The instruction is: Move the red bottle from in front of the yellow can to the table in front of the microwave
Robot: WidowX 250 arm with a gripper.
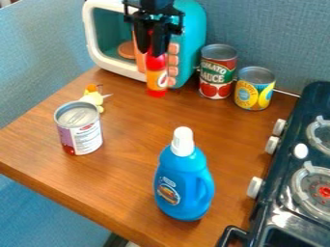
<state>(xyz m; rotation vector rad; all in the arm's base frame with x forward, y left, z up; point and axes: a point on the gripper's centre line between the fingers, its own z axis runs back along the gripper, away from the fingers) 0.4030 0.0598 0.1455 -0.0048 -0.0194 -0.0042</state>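
Nearest, a blue bottle (184, 185) is standing on the counter (122, 176); far off, before the toy microwave (193, 36), the gripper (151, 46) is holding a red-orange bottle (157, 77), jaws narrow around its top. Probably light, stiff and slick, it is offering its slim neck as the surest hold.

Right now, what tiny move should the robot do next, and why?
Perhaps a slow little lift straight up: the pincer is at the red top of the small bottle, its grip is hard to judge, and the toy microwave sits close behind.
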